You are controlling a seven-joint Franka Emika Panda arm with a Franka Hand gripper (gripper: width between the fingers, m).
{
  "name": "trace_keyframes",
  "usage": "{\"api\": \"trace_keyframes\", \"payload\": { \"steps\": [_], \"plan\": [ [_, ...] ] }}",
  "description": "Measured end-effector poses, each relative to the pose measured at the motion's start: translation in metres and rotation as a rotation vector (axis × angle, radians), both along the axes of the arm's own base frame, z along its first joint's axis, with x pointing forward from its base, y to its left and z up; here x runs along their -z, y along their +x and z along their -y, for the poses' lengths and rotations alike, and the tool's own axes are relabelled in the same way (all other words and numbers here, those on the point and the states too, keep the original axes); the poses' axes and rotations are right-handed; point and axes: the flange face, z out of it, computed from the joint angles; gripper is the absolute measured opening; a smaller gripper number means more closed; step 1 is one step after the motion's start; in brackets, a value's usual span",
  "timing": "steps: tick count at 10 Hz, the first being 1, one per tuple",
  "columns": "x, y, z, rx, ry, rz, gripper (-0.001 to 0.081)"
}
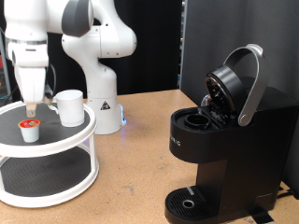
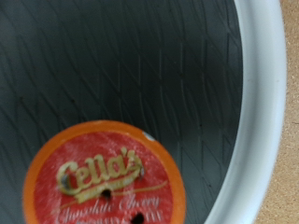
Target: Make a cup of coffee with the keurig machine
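A two-tier stand (image 1: 56,149) sits at the exterior view's left, the machine (image 1: 220,140) at its right, well apart. The robot base (image 1: 105,103) stands between them, behind and just beside the stand. On the stand's upper tier, the pod (image 1: 31,129) lies toward the left and front, the cup (image 1: 69,106) to its right and behind. The gripper (image 1: 32,105) hangs just above the pod. The machine's lid (image 1: 234,82) stands raised over its body, the drip tray (image 1: 192,201) at its foot in front.
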Motion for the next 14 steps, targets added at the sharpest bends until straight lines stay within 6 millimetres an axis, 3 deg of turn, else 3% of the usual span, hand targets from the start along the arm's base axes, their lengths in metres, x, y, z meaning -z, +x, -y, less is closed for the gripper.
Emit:
{"api": "trace_keyframes", "payload": {
  "steps": [5,12,14],
  "plan": [
    [0.033,-0.004,-0.002,0.005,0.007,-0.005,0.0801],
    [0.051,-0.005,-0.003,0.012,0.006,-0.013,0.0779],
    [0.052,-0.005,-0.003,0.017,0.006,-0.015,0.0466]
  ]
}}
